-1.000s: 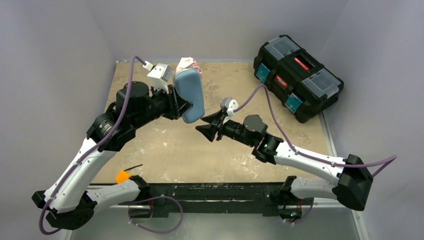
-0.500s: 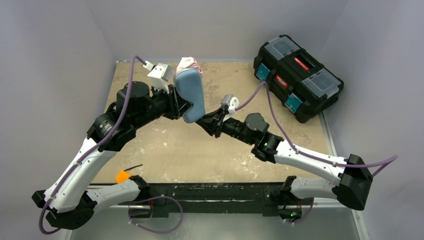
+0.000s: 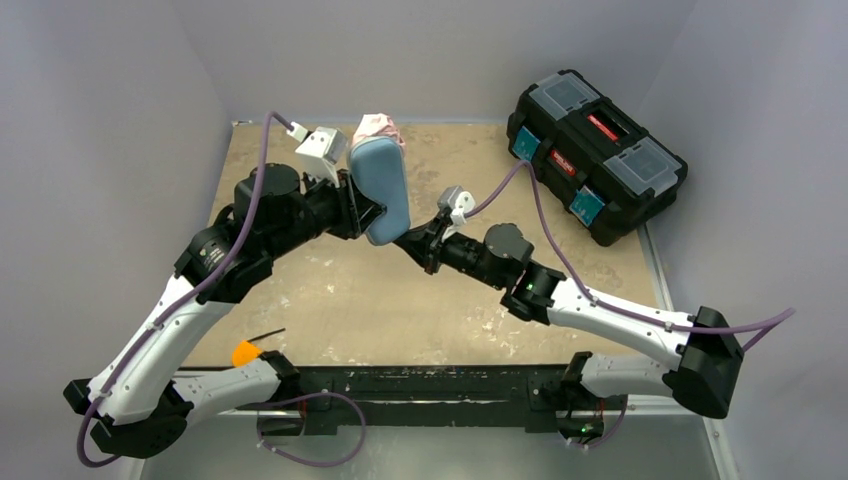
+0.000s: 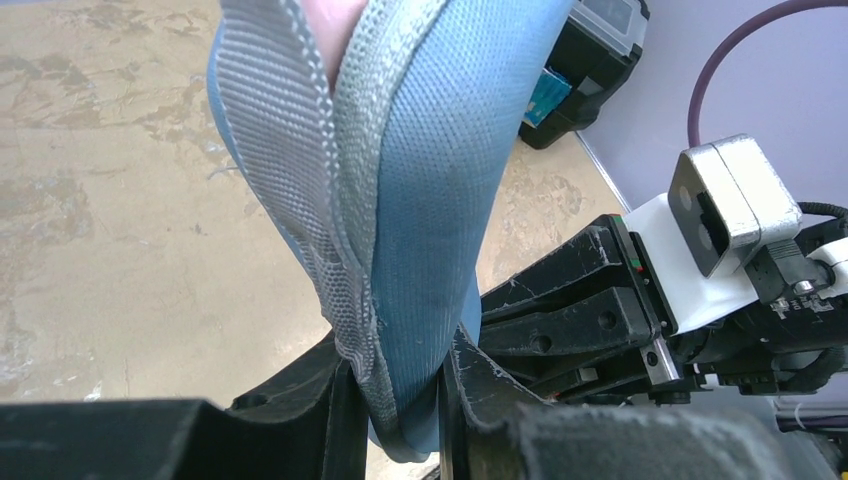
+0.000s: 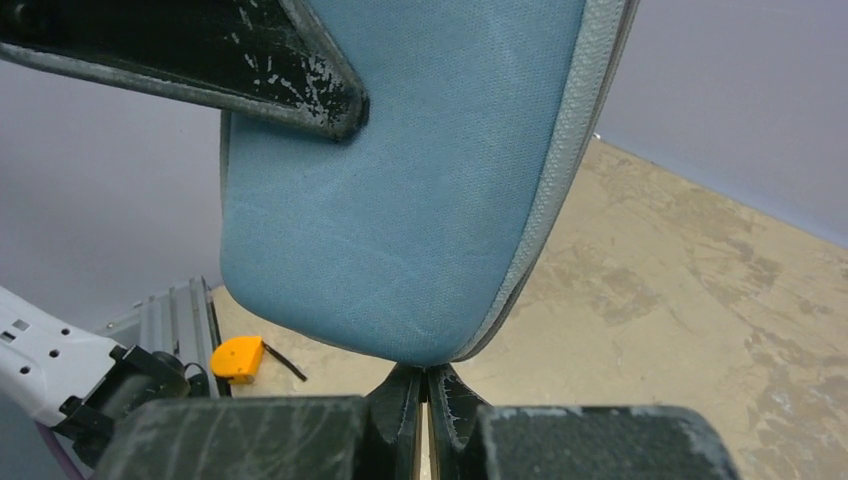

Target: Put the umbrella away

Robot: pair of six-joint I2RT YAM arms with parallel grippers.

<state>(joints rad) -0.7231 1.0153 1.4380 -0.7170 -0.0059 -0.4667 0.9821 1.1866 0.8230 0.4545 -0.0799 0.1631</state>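
Observation:
The umbrella (image 3: 375,127) shows only as pale pink fabric poking from the top end of a blue-grey oval case (image 3: 380,190); in the left wrist view the pink umbrella (image 4: 335,15) sits inside the case's open seam. My left gripper (image 3: 368,220) is shut on the case's lower end and holds it tilted above the table, its jaws (image 4: 400,410) pinching the case (image 4: 440,170). My right gripper (image 3: 410,245) is shut, its tips (image 5: 428,385) touching the bottom edge of the case (image 5: 400,220). Nothing shows between its fingers.
A black toolbox (image 3: 595,155) with clear lid compartments lies at the back right of the tan table (image 3: 330,300). A small orange tool (image 3: 245,352) with a black cord lies near the left arm's base. Grey walls enclose the table.
My right gripper has risen slightly at the case's bottom edge and closed from open to shut. The left arm and the case have stayed still.

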